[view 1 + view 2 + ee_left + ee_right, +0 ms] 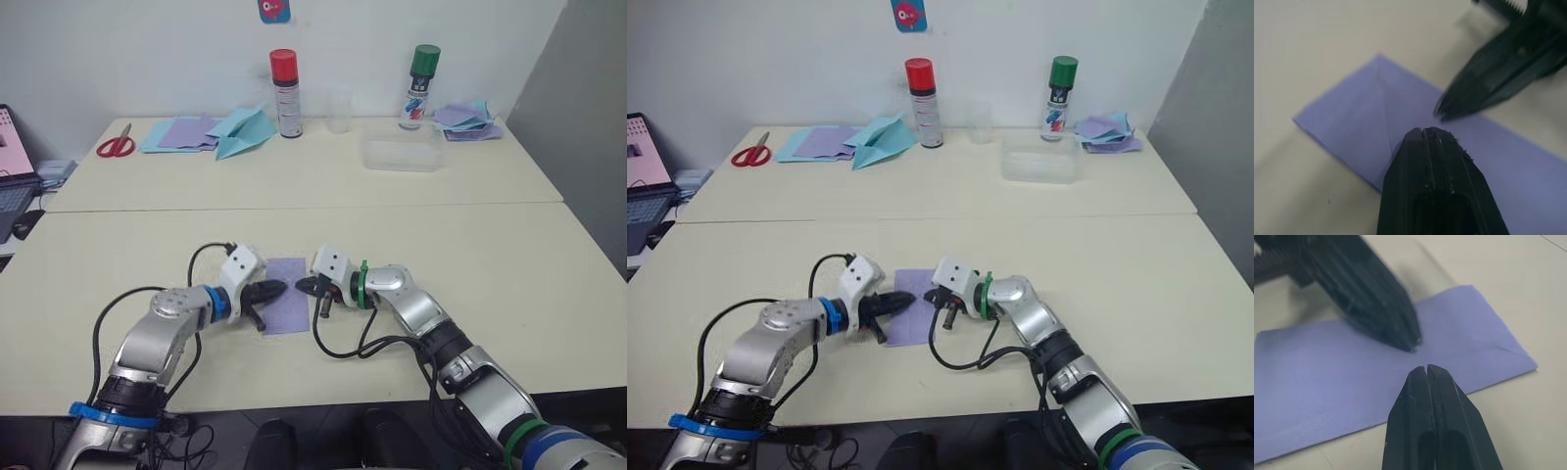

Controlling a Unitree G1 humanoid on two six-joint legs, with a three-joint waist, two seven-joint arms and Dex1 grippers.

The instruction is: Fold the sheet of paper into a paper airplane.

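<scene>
Nearest: left gripper [278, 288], fingers closed together with nothing between them, tip resting on the sheet of paper [285, 313] from its left edge, apparently to pin it flat. Right gripper [306, 286], likewise closed and empty, tip meeting the sheet from the opposite edge, close to the left tip; probably bracing for the next crease. Sheet: lavender, narrow rectangle, diagonal crease lines at one end, flat on the table [509, 255] between both grippers; no airplane shape yet. Beyond: clear plastic container [402, 155]. Farther: scissors [117, 145], light blue paper plane [243, 131], red-capped spray can [285, 93], green-capped spray can [421, 86].
</scene>
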